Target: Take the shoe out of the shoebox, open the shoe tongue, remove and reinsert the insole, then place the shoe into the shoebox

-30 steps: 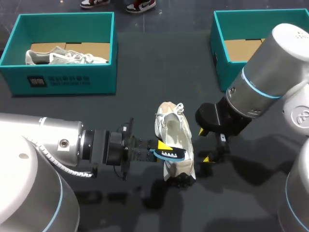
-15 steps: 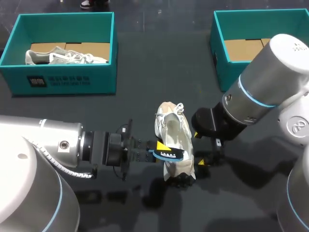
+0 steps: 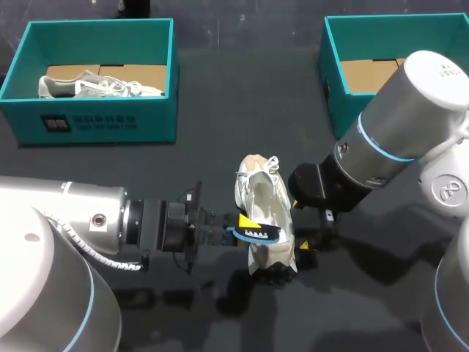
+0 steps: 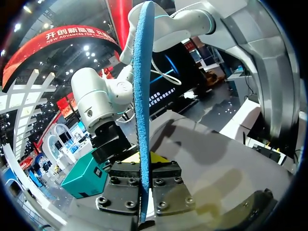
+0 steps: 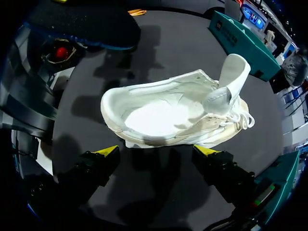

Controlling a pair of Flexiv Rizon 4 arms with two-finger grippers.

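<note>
White lace-up shoe [image 3: 264, 209] lies on the black table [image 3: 242, 110], tongue open. Left tool [image 4: 143, 166] pinches the removed thin blue insole [image 4: 143, 96]; right tool [image 5: 158, 151] is spread wide beside the shoe. Reinserting and boxing remain.

shoe [image 3: 265, 209] on table [image 3: 242, 110], second shoe [image 3: 95, 86] in shoebox [image 3: 95, 121] behind

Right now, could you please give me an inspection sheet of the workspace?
Surface: dark table.
Job's things: white shoe mid-table, tongue folded back; left shoebox holds a second shoe; right shoebox.
Clutter: nothing seen.
Tools: left tool shut on blue insole, held on edge; right tool open beside the shoe, not touching.
Cables: ribbed hose along left arm.
Surroundings: exhibition hall with banners.
</note>
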